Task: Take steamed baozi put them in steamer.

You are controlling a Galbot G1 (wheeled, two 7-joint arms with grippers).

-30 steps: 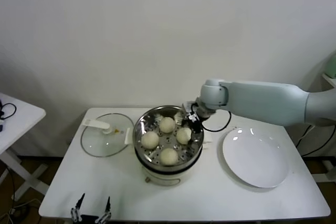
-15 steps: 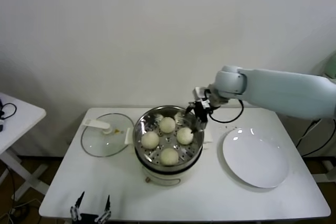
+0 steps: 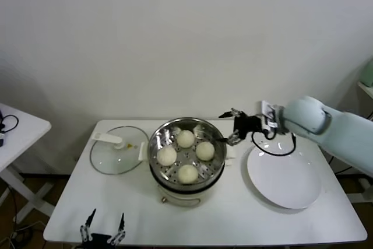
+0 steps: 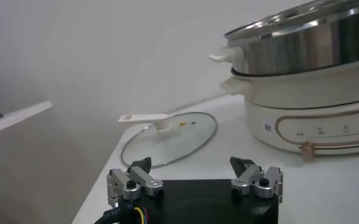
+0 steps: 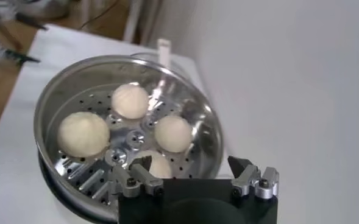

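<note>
The steel steamer [image 3: 165,134] stands mid-table on its white cooker base [image 3: 180,195]. Several cream-white baozi lie inside it: one at the back [image 3: 186,138], one on the left [image 3: 166,155], one on the right [image 3: 204,150], one at the front [image 3: 187,173]. My right gripper [image 3: 232,125] is open and empty, just right of the steamer's rim and above the table. In the right wrist view the steamer [image 5: 57,97] and the baozi [image 5: 83,134] show beyond the open right gripper [image 5: 191,165]. My left gripper [image 3: 104,227] is open and parked at the table's front edge.
A glass lid with a white handle [image 3: 116,150] lies left of the steamer; it also shows in the left wrist view [image 4: 167,137]. A bare white plate [image 3: 284,176] lies to the right. A small white side table [image 3: 17,126] stands at far left.
My right gripper has drawn back to the right, out from over the steamer, and now hangs beside its rim. All the baozi stay where they were in the basket.
</note>
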